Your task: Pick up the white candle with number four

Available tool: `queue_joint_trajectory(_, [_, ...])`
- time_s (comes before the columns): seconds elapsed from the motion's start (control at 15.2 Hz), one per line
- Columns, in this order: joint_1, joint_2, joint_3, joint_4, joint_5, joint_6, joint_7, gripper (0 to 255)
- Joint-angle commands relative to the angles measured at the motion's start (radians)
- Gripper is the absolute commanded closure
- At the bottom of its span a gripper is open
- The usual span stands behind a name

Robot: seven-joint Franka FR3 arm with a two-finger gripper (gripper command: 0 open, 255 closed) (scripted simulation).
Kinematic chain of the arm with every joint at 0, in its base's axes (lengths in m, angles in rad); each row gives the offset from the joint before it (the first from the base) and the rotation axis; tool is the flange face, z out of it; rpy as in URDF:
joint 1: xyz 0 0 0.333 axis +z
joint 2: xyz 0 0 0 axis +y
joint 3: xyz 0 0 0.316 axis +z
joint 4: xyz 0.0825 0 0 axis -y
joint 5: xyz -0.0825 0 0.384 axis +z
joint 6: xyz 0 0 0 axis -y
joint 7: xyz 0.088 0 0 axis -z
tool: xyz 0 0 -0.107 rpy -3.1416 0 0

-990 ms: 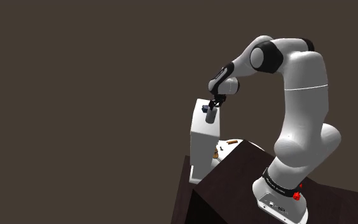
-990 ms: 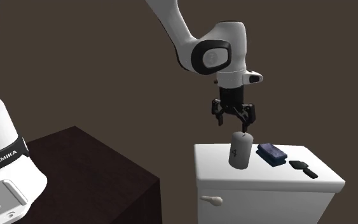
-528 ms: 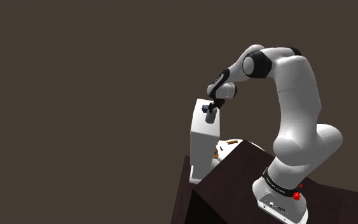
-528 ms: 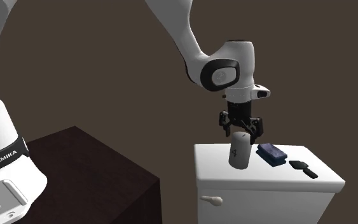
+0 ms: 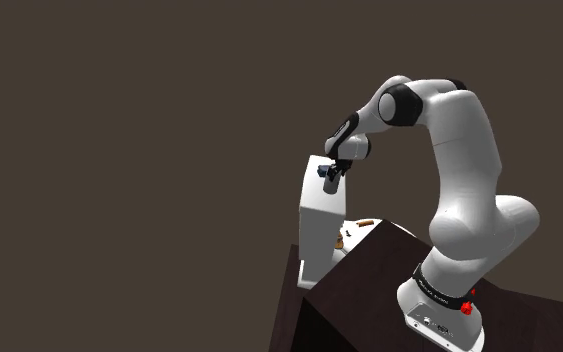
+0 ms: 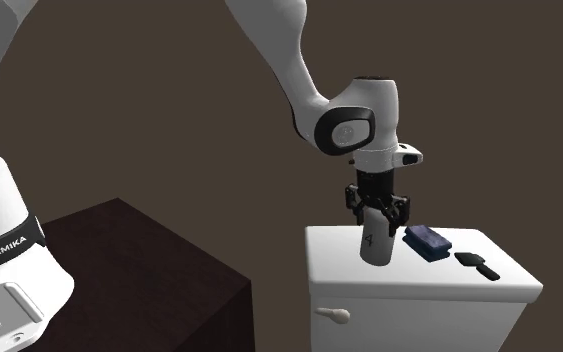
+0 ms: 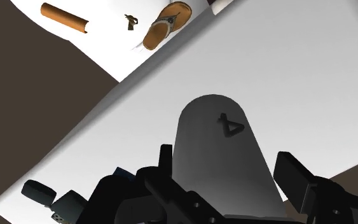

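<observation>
Shoulder view: white arm reaches up and left. Black gripper (image 5: 333, 170) hangs at the top of a white tank (image 5: 314, 215).

Second ext. view: candle (image 6: 375, 245) stands upright on the tank lid, long axis vertical, directly under the gripper, which straddles its top end.

Wrist view: candle, marked w/ a "4", sits between the fingers (image 7: 292, 168). They're spread apart, not clamped, as far as I can judge. The coming move likely needs a squeeze across the candle's width, then a straight lift.
</observation>
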Motion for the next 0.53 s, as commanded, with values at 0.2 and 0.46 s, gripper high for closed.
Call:
queue_joint_trajectory(0.2, [-0.001, 0.003, 0.0, 0.001, 0.0, 0.001, -0.001, 255])
queue_joint_trajectory(0.46, [0.003, -0.01, -0.004, -0.004, -0.002, -0.008, 0.002, 255])
